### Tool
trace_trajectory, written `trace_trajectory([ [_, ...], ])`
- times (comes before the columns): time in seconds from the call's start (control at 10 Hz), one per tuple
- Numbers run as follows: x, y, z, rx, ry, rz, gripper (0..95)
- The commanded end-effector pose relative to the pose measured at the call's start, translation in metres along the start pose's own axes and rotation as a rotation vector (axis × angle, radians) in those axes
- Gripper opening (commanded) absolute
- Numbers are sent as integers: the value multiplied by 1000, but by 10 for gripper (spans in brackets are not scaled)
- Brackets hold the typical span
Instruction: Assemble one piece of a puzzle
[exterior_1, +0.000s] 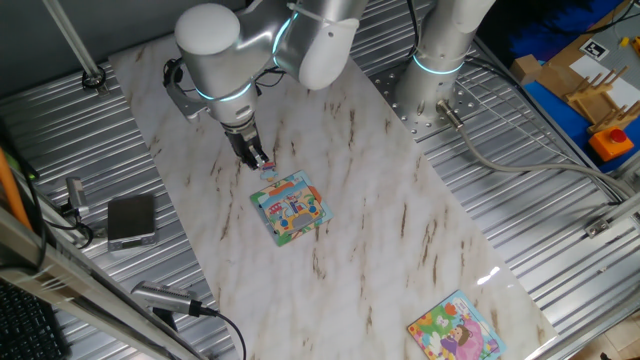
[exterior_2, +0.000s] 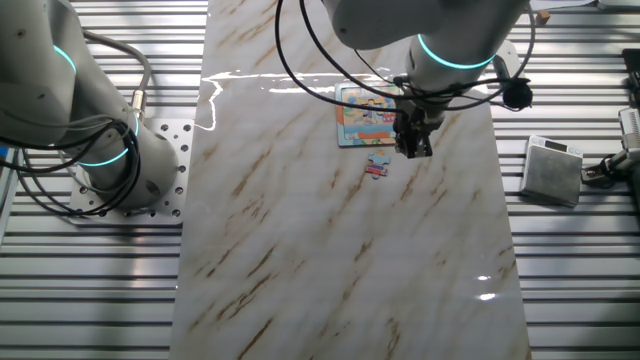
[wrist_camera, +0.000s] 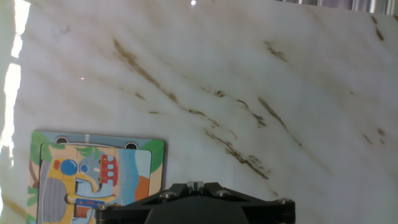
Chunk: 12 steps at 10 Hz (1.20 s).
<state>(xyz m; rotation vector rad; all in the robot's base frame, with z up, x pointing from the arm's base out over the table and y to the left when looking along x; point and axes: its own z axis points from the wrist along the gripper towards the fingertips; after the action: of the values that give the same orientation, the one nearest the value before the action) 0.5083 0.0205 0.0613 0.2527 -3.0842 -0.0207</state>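
Hovering over the marble desk (exterior_1: 400, 200) in one fixed view, the pincer (exterior_1: 260, 160) is hanging just above the piece (exterior_1: 268, 171), beside the puzzle (exterior_1: 291, 208); its grip is unclear. In the other fixed view, the piece (exterior_2: 377, 165) is lying near the puzzle (exterior_2: 368, 115), left of the pincer (exterior_2: 412, 148). The hand view is showing the puzzle (wrist_camera: 93, 180) at lower left.

You were working in a robotics lab: a marble-patterned tabletop (exterior_1: 400, 230) lay over ribbed metal decking (exterior_1: 540, 190), with a bolted arm base (exterior_1: 432, 95) and cables (exterior_1: 500, 160) beyond the end effector (exterior_1: 257, 158).
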Motion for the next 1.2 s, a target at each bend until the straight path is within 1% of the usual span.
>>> trace_trajectory([
  [0.1, 1, 0, 0, 0, 2, -18, 0],
  [0.2, 1, 0, 0, -1, 3, -42, 0],
  [0.6, 1, 0, 0, -15, 9, -200, 0],
  [0.7, 1, 0, 0, -17, 19, -234, 0],
  [0.8, 1, 0, 0, -17, 28, -246, 0],
  [0.9, 1, 0, 0, -19, 26, -260, 0],
  [1.0, -1, 2, 1, -32, 18, -293, 0],
  [1.1, -5, 6, 6, -62, 7, -342, 0],
  [1.2, -8, 10, 10, -77, 0, -383, 190],
])
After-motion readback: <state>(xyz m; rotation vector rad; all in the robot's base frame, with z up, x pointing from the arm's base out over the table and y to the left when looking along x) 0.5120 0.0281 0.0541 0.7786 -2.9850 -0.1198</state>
